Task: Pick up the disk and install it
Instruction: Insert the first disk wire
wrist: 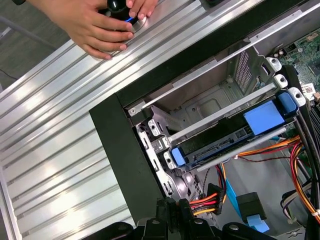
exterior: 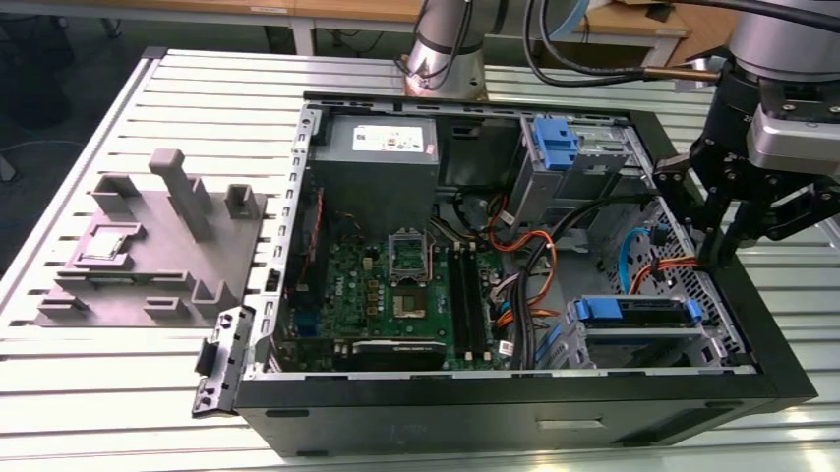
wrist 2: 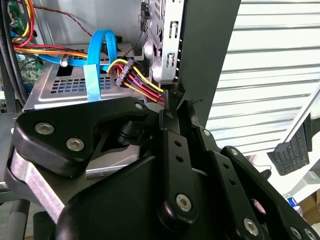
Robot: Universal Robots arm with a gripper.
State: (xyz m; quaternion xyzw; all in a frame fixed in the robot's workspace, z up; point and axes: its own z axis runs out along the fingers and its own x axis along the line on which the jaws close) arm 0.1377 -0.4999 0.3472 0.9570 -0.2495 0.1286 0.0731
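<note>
Slatted metal desk (exterior: 118, 393) carries our open computer case (exterior: 525, 403). We see the disk (exterior: 639, 311) seated in its bay at the case's five o'clock corner, the claw (exterior: 735, 241) nearby; its opening we cannot tell. We judge it rigid, weighty, fragile; grip the blue frame edges.

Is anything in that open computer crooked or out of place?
Nothing looks broken or spilled. The disk sits level in its bay in the computer case, and the gripper hangs at the case's wall. One oddity: a person's hand rests on the table beside the case.
</note>
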